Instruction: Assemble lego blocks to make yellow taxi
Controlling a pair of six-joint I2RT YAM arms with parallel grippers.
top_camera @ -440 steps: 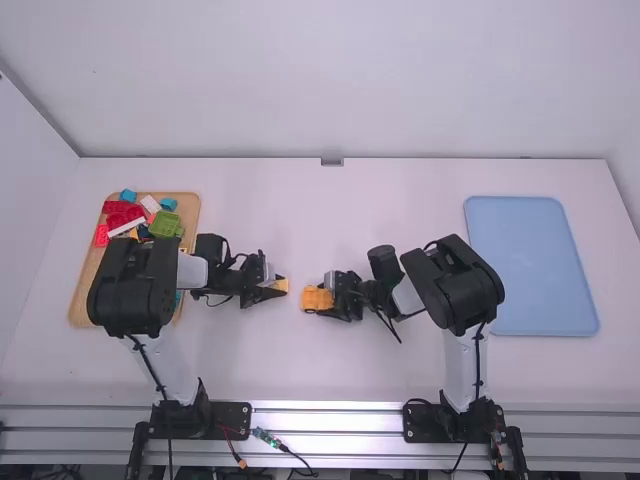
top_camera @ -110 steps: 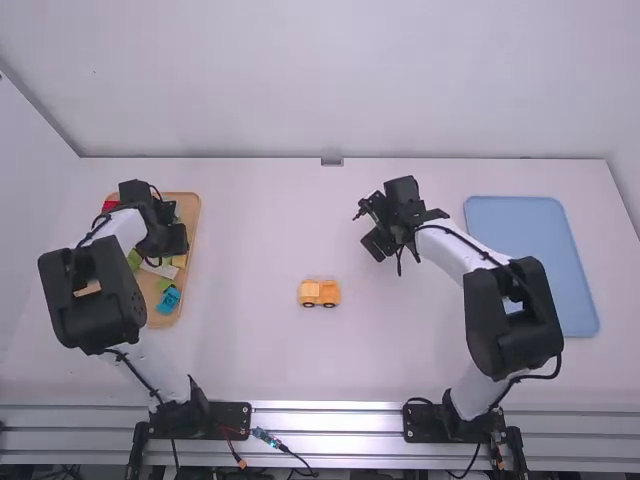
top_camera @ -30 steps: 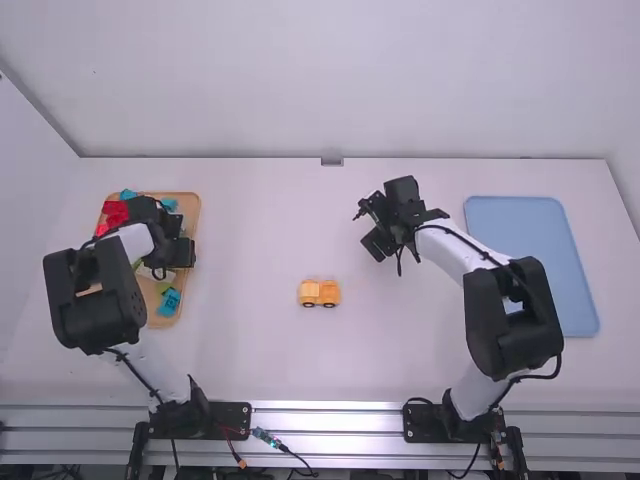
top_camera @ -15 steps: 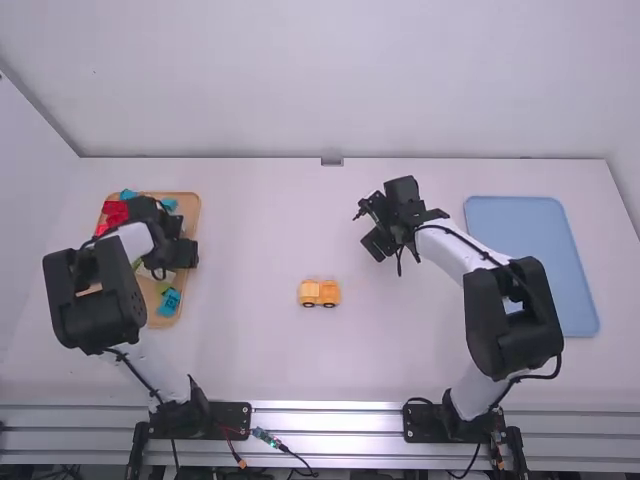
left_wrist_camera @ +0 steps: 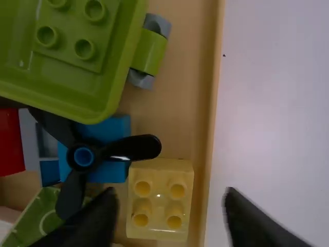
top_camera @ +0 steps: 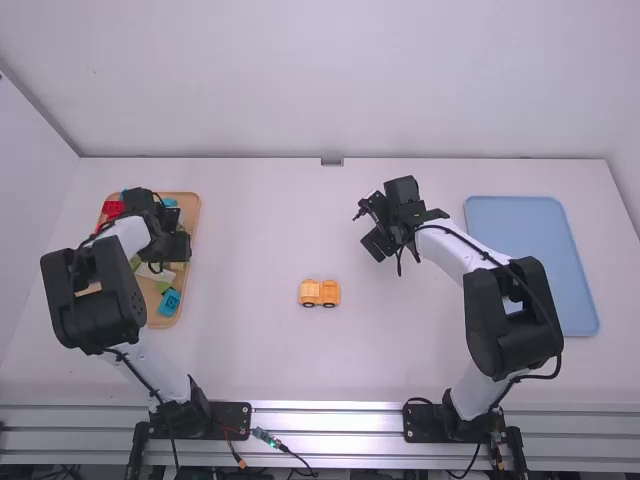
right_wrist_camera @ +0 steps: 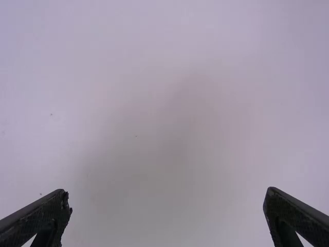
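Hovering over the wooden tray [left_wrist_camera: 218, 77], the left gripper [left_wrist_camera: 170, 194] has its fingers about half open and holds nothing; a yellow four-stud block [left_wrist_camera: 160, 200] lies in the tray between them. Just now this gripper has shifted slightly inward from the tray's right edge, which I judge to be aligning for a pick. The yellow-orange taxi body [top_camera: 320, 292] stands released near the middle of the table, while earlier the right gripper [right_wrist_camera: 168, 191] was at it. That one is now away from it, wide open and empty. So the taxi seems partly built, and this block is probably the next piece.
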